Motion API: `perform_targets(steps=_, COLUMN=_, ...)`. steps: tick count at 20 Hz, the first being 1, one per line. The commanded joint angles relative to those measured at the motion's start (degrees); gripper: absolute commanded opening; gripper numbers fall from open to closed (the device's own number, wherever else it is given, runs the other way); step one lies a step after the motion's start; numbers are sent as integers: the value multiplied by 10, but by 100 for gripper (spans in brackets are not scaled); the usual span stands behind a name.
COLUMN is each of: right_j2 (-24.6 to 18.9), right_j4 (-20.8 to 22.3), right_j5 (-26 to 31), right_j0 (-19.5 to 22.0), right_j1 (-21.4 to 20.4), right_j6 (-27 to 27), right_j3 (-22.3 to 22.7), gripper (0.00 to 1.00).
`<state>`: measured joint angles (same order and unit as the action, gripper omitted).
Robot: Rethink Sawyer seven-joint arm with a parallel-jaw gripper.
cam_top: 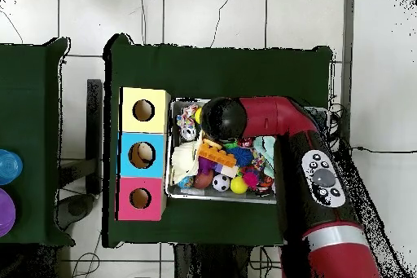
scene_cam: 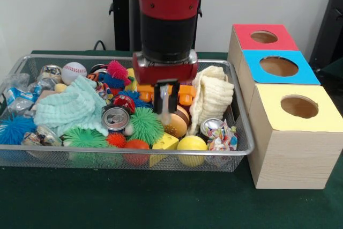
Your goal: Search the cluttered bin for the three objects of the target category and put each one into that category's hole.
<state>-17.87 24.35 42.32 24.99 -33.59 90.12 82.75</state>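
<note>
Probably a robotics lab: pedestal-mounted arm (scene_cam: 163,20), green-clothed table (scene_cam: 134,202), tiled floor (cam_top: 204,10)

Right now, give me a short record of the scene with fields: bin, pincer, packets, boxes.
bin: wire-mesh bin on green table, heaped with toys, balls, cloths, cans
pincer: pincer low over the bin's middle, above a toy burger; open or shut unclear
packets: one with multicoloured contents at the bin's box-side end; blue-white ones at the opposite end
boxes: red box, blue box, yellow box beside the bin, each with a hole

Red arm (scene_cam: 161,4) reaching straight down; gripper (scene_cam: 165,112) fingers close together, holding something clear
</note>
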Motion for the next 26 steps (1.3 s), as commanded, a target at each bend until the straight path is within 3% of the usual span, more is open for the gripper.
perform_targets(steps=1, right_j2=-10, right_j4=-31, right_j5=118, right_j0=-40, right_j1=-95, right_j6=1, right_j3=76, gripper=0)
perform_targets(steps=11, right_j2=9, right_j4=-64, right_j5=182, right_j0=-97, right_j1=-121, right_j6=67, right_j3=47, gripper=0)
perform_targets(steps=20, right_j2=22, right_j4=-84, right_j5=103, right_j0=-133, right_j1=-92, right_j6=110, right_j3=53, gripper=0)
perform_targets(steps=26, right_j2=34, right_j4=-78, right_j5=84, right_j0=-143, right_j1=-79, right_j6=102, right_j3=48, gripper=0)
